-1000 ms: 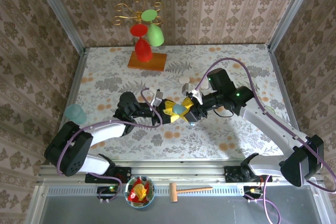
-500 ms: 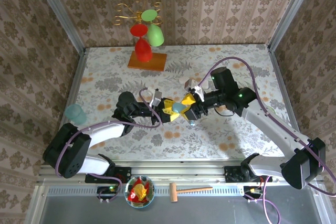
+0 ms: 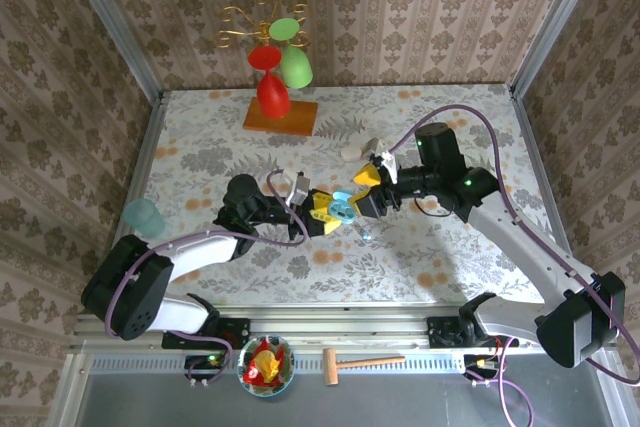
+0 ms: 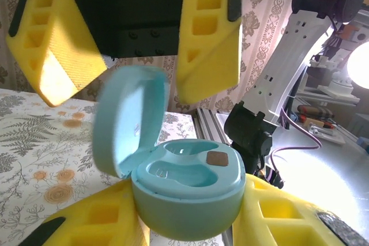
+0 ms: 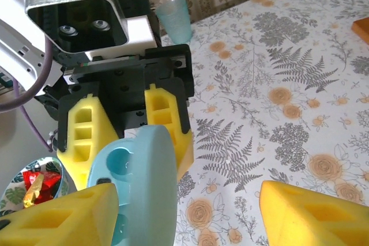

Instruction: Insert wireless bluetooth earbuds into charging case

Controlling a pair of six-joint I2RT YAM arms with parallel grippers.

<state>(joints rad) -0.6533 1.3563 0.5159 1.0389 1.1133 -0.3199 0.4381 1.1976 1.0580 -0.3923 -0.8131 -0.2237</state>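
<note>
**Left end effector** (image 3: 326, 211): closed narrow on the base of the pale blue case (image 4: 184, 194). It holds the case clear of the tabletop (image 3: 450, 257), about mid-table. In the left wrist view, the yellow fingers (image 4: 98, 223) press the base from both sides.

**Case:** open, with the lid (image 4: 130, 122) hinged up and roughly upright. Both recesses of the base stand unfilled. A small brown square (image 4: 216, 158) sits in the base beside one recess.

**Right end effector** (image 5: 184, 205): fingers spread wide and gripping nothing. It faces the left end effector across the case. In the left wrist view its two yellow fingers stand either side of the top of the lid. Whether either finger touches the lid cannot be told.

**Earbud** (image 3: 365, 235): one tiny pale piece lies loose on the tabletop, just to the near side of the held case and apart from it. It is too small to make out in detail.

**Other items:**
- A teal cup (image 3: 143, 214) stands at the left edge.
- A stand (image 3: 280, 112) with red and green glasses is at the far side.
- A bowl (image 3: 266, 364) and a wooden mallet (image 3: 360, 360) lie in front of the arm bases.
</note>
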